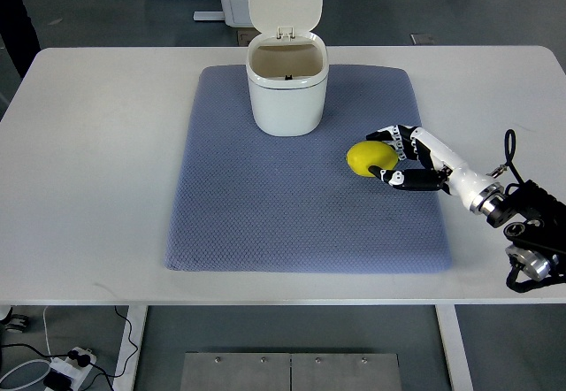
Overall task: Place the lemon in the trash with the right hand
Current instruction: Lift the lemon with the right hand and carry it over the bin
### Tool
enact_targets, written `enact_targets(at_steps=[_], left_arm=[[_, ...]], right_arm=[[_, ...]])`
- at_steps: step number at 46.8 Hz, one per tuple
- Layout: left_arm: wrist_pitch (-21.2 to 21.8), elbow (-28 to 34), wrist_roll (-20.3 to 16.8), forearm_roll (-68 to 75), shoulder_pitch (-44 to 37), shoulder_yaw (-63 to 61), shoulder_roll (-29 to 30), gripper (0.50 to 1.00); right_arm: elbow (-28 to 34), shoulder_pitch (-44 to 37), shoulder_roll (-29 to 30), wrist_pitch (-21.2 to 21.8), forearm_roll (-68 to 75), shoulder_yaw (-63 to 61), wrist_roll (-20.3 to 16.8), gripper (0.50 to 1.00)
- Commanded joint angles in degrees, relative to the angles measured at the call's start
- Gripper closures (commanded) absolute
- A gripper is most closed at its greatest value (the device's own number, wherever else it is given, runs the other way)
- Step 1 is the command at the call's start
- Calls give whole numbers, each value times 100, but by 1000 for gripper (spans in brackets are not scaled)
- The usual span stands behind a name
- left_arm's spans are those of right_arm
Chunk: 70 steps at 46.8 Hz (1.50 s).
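Right hand (400,157) is cupping its curled fingers (386,134) around the lemon (370,157) just over the blue mat (265,223), starting to lift it, and should stay firmly closed while carrying it up-left to the open trash bin (286,90).

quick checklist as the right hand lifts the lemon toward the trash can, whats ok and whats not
1. Trash can lid is up and the opening is exposed: ok.
2. Right hand is at the lemon, fingers around its right side: ok.
3. Firm grasp, enough to lift: cannot tell, the contact under the lemon is hidden.
4. Lemon is held just over the blue mat, apart from the trash can: ok.
5. Path from lemon up and left to the can opening has nothing in between: ok.
6. Left arm out of the way: ok, it is not in view.
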State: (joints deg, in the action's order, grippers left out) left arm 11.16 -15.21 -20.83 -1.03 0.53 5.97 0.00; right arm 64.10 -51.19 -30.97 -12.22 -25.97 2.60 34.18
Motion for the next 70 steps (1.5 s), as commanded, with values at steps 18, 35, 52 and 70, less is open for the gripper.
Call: enact_targets(at_steps=[18, 35, 52, 70], left_arm=[[0, 0, 0, 7, 0, 0, 0, 500], [0, 0, 0, -2, 0, 0, 0, 500], [0, 0, 0, 7, 0, 0, 0, 500], [0, 0, 0, 7, 0, 0, 0, 500]], right_arm=[[-46, -1024, -1165, 922, 743, -5, -34, 1000], [-108, -1402, -1412, 1257, 813, -5, -174, 1000], [-415, -1789, -490, 1239, 901, -13, -535, 1000], [-1514, -2097, 881, 1257, 1077, 39, -860, 1000]])
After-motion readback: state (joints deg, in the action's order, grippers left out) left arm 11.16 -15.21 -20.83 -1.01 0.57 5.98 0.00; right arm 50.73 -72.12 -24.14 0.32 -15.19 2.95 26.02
